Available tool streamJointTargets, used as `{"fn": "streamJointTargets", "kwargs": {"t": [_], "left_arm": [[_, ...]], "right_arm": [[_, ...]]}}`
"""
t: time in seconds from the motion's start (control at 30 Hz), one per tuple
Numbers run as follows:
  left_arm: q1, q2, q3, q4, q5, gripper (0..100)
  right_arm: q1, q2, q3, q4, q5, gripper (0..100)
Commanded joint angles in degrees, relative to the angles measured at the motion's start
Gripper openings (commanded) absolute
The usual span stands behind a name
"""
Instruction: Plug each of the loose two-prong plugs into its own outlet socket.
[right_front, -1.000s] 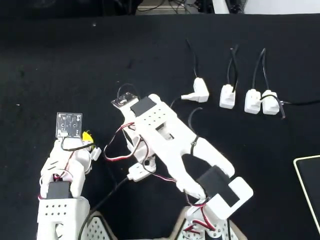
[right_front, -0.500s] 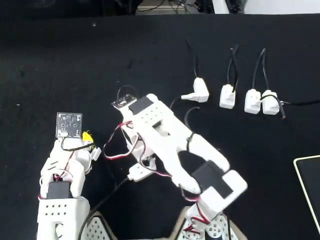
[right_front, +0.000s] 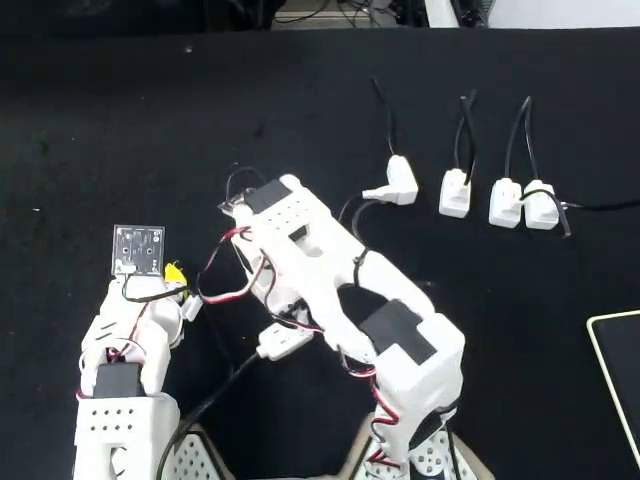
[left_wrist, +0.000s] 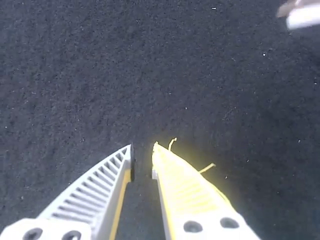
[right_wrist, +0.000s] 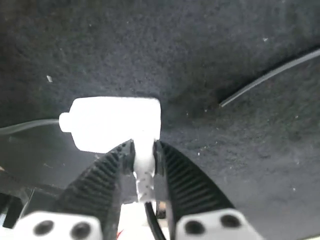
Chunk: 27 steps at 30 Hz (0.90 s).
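Note:
My right gripper is shut on a narrow white plug, its front end at a white outlet socket that lies just beyond the fingertips on the black cloth. From above, that socket lies beneath the right arm, its black cable running toward the front left. A row of white outlet sockets with black cords sits at the back right, and the leftmost piece lies tilted. My left gripper is shut with only a thin slit between its white and yellow fingers, holding nothing, low over bare cloth at the front left.
A dark pad with a pale rim lies at the right edge. Loose red, white and black wires hang off the right arm. A thin cable crosses the cloth beyond the socket.
The right arm has folded in, its elbow moving left and back while its wrist shifts slightly left. The socket below stays nearly in place. The left arm is still.

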Motion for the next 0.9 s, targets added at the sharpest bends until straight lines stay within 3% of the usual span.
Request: {"fn": "streamJointTargets", "kwargs": {"t": [0.0, 0.2, 0.37, 0.43, 0.6, 0.7, 0.87], "left_arm": [[-0.7, -0.5, 1.3, -1.0, -0.3, 8], [-0.9, -0.6, 1.3, -1.1, -0.3, 8], [-2.2, -0.6, 0.8, -1.3, -0.3, 8], [-4.6, -0.6, 1.1, -3.8, -0.3, 8], [-11.5, -0.6, 1.0, -7.1, 0.4, 8], [-16.0, -0.6, -0.3, -7.1, 5.7, 8], [-23.2, -0.6, -1.8, -7.1, 13.0, 8]], "right_arm": [[-2.4, -8.2, 10.7, -11.4, 1.9, 1.0], [-3.7, -24.9, 20.2, -17.1, 6.2, 3.6], [-3.5, -33.5, 19.8, -12.5, 13.0, 28.9], [-3.7, -36.1, 19.8, -12.2, 18.5, 34.5], [-3.7, -37.7, 21.1, -11.9, 38.6, 33.2], [-4.0, -37.8, 24.0, -14.1, 49.3, 33.1], [-6.2, -37.8, 30.1, -25.0, 55.9, 33.1]]}}
